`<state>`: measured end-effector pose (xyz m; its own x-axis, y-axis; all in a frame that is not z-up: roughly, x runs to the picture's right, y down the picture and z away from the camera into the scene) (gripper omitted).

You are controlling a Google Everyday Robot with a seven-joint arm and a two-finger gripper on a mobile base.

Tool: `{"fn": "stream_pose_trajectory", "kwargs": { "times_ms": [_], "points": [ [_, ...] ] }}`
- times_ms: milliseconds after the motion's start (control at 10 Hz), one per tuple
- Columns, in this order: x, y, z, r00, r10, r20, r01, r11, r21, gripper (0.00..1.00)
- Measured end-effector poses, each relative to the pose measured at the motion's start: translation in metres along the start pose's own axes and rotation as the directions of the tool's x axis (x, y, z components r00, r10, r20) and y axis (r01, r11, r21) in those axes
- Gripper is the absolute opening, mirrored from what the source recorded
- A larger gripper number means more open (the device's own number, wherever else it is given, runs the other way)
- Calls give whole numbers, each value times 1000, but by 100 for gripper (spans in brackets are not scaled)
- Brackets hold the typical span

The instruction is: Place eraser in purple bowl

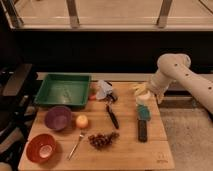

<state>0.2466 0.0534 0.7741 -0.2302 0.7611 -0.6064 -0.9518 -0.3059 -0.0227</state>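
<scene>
Your gripper [142, 102] hung over the right side of the wooden table [125, 156], at the end of the pale arm [175, 75] that reached in from the right edge. It was spread open. Just in front of it you had the eraser [143, 131], a flat black oblong lying on the wood with its long side running from the back of the table toward the front, close to the right edge. A small teal patch [144, 113] sat between the gripper and the eraser's far end. It may have been part of the eraser or a separate thing, and you could not have said whether the gripper touched either. The purple bowl [58, 118] stood well apart from the eraser, on the left side of the table, with its plain purple inside showing. Just behind it lay the green tray [62, 90], and in front of it, near the left front corner, the orange-red bowl [41, 148] with its pale centre. Beside the purple bowl on its right rested a round orange fruit [82, 121]. Between bowl and eraser you had a fork [76, 145], a bunch of grapes [102, 140] and the slim black-handled utensil [112, 116].
</scene>
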Motion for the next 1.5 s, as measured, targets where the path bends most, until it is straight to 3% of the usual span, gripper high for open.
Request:
{"fn": "stream_pose_trajectory", "kwargs": {
  "times_ms": [500, 800, 1000, 1200, 1500],
  "points": [
    [0, 0, -1, 1000, 1, 2, -1, 1000, 2, 80],
    [-1, 3, -11, 1000, 26, 16, -26, 999, 42, 80],
    [5, 0, -4, 998, 54, -9, -54, 997, 59, 80],
    [18, -10, 18, 994, 97, -56, -93, 993, 66, 80],
    [48, -25, 39, 986, 122, -115, -114, 991, 74, 80]
  ]
}}
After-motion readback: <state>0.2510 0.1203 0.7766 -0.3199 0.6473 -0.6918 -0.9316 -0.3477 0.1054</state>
